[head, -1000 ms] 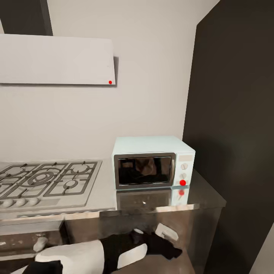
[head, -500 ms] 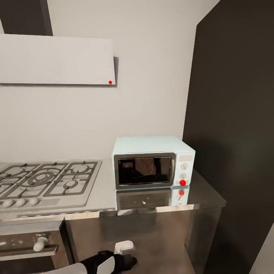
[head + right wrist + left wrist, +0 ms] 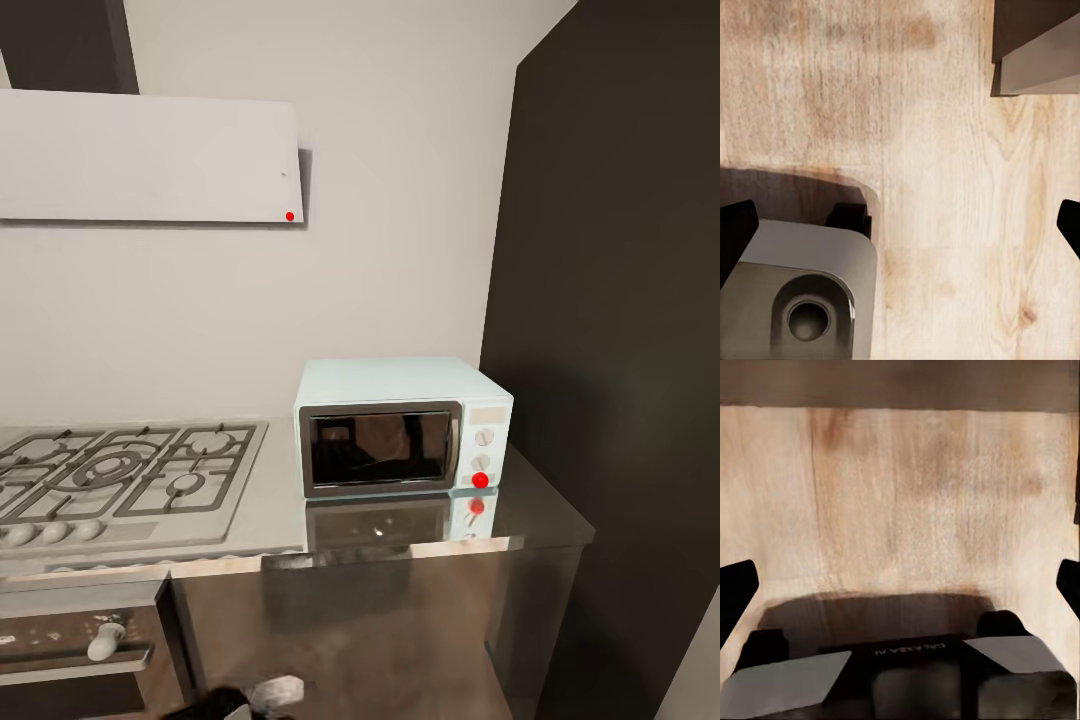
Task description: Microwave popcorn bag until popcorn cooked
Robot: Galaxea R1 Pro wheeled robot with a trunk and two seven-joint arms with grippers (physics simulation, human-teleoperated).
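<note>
Down low, the left gripper [image 3: 900, 585] points at a pale wood floor [image 3: 907, 495]. Its two black fingertips [image 3: 735, 592] sit far apart at the edges of the left wrist view, so its jaws are wide and hold nothing. Part of the robot's dark base [image 3: 900, 660] with grey plates shows under it.

The right gripper [image 3: 900, 225] also points at the wood floor. Its black fingertips [image 3: 733, 229] are far apart too, so its jaws are wide and empty. A grey part of the robot with a round hole [image 3: 802, 300] is just below it, and a grey cabinet corner [image 3: 1035, 52] is farther off.

In the head view, a bit of a robot arm [image 3: 262, 695] peeks in at the bottom edge. Above it is the shiny grey countertop [image 3: 540, 510] with dark cabinet fronts. A steel gas hob [image 3: 120, 475] lies on the left side. The pale blue microwave [image 3: 400, 425] stands on the countertop just beside the hob, with its dark glass door closed and a round red light [image 3: 480, 480] glowing. I cannot tell what is behind the glass. A flat white hood [image 3: 150, 155] hangs on the grey wall above the hob. A tall dark cabinet [image 3: 620, 300] stands on the right.
</note>
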